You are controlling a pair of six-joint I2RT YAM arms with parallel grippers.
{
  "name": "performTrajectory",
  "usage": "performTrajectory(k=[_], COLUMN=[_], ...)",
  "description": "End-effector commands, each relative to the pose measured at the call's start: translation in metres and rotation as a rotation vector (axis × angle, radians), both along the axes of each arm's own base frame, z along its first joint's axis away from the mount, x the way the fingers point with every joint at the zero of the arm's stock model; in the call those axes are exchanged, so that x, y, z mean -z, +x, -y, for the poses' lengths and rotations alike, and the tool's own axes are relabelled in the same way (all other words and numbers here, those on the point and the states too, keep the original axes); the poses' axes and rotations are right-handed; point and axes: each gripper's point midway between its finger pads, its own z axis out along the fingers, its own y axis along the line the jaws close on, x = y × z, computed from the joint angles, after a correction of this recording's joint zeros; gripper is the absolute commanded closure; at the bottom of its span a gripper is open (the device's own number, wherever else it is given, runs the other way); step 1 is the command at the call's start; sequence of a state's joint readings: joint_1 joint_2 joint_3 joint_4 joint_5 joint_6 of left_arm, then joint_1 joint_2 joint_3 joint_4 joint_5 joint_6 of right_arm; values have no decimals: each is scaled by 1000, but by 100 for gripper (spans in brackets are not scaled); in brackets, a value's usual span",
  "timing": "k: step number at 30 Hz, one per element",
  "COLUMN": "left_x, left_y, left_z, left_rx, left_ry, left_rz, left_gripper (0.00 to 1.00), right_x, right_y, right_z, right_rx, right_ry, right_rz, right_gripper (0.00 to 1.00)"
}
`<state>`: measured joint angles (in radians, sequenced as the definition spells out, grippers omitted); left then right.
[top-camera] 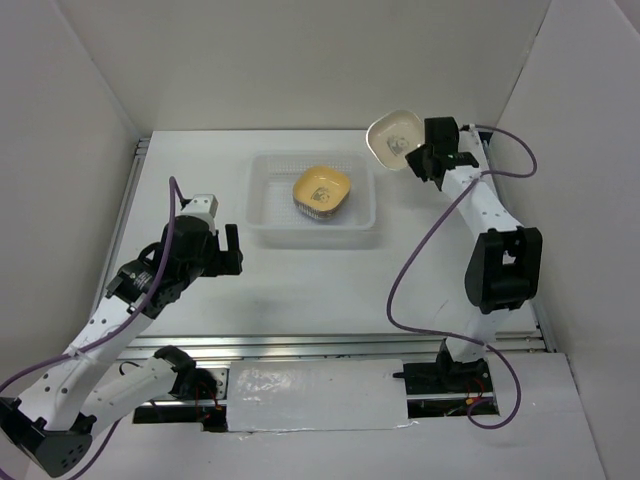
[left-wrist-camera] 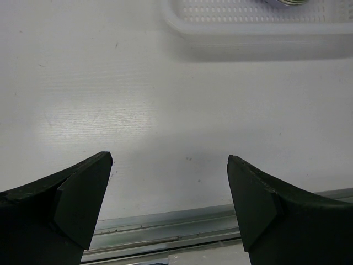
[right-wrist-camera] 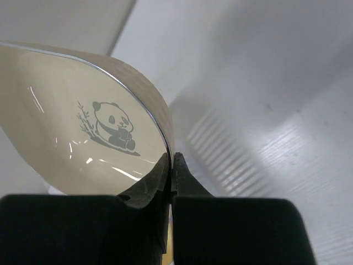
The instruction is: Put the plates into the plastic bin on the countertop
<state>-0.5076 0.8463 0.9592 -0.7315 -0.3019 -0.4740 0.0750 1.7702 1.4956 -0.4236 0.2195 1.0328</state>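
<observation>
Countertop [top-camera: 300,290] first: a plain white surface, with a metal rail [top-camera: 330,345] along its near edge, just ahead of both arm bases. The plastic bin [top-camera: 262,215] sits on it toward the far side, roughly central, its long side running left to right. Your left arm reaches in from the near left, and the left gripper [left-wrist-camera: 170,160] hangs over bare table on the near-left side of the bin. Its jaws are wide apart with nothing between them, and the bin's near wall shows at the top of its wrist view.

Your right arm stretches along the right side to the far right. Inside the bin, right of its middle, a yellow plate [top-camera: 321,188] lies on top of a small stack. You cannot make out the colours beneath it. The right gripper [right-wrist-camera: 172,165] is clamped on the rim of a cream plate [top-camera: 392,137], which is tilted and sits just off the bin's far right corner, outside its walls. A small dark panda mark [right-wrist-camera: 112,127] shows in that plate's centre.
</observation>
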Motion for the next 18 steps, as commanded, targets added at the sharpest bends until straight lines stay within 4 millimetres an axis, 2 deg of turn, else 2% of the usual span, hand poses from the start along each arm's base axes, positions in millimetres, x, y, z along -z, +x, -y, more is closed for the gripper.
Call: performTrajectory(k=[1,2,3,5,7,8,10,14,18], left_x=[-11,-11,-12,-14,-14,-14,-13,-13,-13], left_y=[3,3,4,3,3,3,3,3,3], left_z=[-1,-1,-3,-5,-8,-9,-9,-10,-10], left_rx=[-11,-16,-26,-40,-57,-60,-63,-66,-68], left_ry=[-17,-19,-15,-19,-13,-11,-12,-9,-7], left_rz=[54,56,59,65,66,68,67,65,66], left_gripper=[1,1,1,1,1,1,1,1,1], right_x=[-44,-42,-48,-41,-37,-32,-30,-9,-1], right_y=[3,-1,0,-7,-15,-20,-26,-42,-50], right_z=[-25,-36,-46,-75,-91,-106,-120,-149,-168], right_rx=[-107,-152,-177,-247,-278,-300,-309,-355,-380], right_ry=[-85,-96,-95,-86,-75,-65,-42,-8,10], right_rz=[72,45,48,27,25,29,35,1,-6], right_gripper=[100,100,100,100,100,100,100,100,99])
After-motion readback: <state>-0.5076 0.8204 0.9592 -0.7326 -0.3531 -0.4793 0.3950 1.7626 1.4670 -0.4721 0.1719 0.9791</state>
